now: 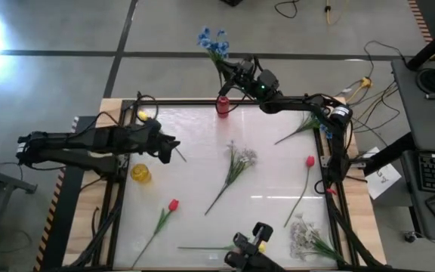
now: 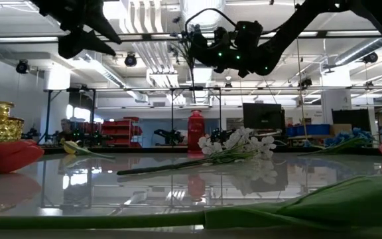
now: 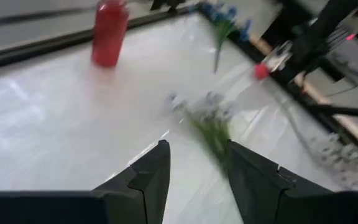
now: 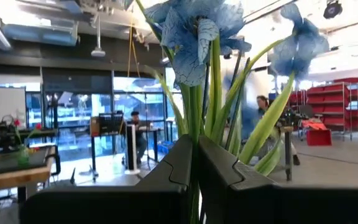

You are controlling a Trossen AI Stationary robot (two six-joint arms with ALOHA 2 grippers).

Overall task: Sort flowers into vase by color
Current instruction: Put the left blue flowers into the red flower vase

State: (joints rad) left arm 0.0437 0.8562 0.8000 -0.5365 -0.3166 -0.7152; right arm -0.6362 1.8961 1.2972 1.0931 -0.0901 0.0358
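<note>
Right gripper (image 1: 229, 72) clenched on blue flower (image 1: 214, 43), held beyond the table's far edge above the red vase (image 1: 223, 105); stem hidden between fingers. Left gripper (image 3: 194, 163) released, empty, over table (image 1: 278, 211); white spray (image 3: 209, 115) ahead blurred.

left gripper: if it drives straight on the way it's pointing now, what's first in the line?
Likely the white spray lying mid-table: it sits just ahead of the open left gripper. The red vase stands off to one side of that line. Depth is unclear.
</note>
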